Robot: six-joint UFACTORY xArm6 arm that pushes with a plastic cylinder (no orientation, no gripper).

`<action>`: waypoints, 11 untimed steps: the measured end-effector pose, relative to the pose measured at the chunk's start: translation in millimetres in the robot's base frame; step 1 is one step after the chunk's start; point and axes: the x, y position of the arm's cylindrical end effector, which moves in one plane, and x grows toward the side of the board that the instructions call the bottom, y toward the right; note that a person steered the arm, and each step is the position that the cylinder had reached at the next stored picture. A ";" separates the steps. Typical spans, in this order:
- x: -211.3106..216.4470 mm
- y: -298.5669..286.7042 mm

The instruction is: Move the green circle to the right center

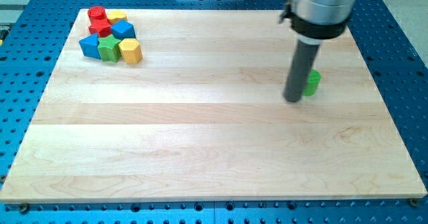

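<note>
green circle (312, 82) sits on the bench (200, 137) toward the view's right, touching my tip (293, 99) on the tip's right side and half hidden behind the rod. no jaws on this arm, just the rod. well apart, toward the view's top left of my tip, huddle a red cylinder (97, 13), a yellow block (118, 17), a red block (101, 28), a blue block (124, 29), a blue block (88, 45), a green star (108, 47) and a yellow hexagon (131, 51).

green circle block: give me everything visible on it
The green circle is a small bright green block, apparently painted wood, standing flat on the wooden board at the view's right, about mid-height. Its left part is hidden behind my rod; my tip sits right against its left side. No other block is near it.
</note>
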 end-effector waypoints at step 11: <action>-101.2 -462.6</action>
